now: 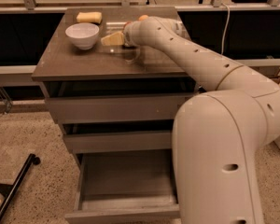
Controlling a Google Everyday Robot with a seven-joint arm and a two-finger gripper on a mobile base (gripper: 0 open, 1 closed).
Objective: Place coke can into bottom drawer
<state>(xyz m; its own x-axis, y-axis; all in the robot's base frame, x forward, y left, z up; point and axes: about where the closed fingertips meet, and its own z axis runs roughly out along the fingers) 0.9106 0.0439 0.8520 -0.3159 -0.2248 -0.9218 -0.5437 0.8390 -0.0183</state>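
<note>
Your bench [79, 62] fills the upper left of the frame with its grey-brown top. On it you have a white bowl [82, 34] toward the back left, a yellow sponge [89, 17] behind it at the far edge, and an orange fruit [143, 17] peeking past the arm. The gripper [113, 38] hovers just right of the bowl.

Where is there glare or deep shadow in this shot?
Camera view: warm, dim light; a faint sheen on the countertop under the gripper, which hangs beside the bowl; the gaps above the drawers are dark; the open bottom drawer is evenly lit.
</note>
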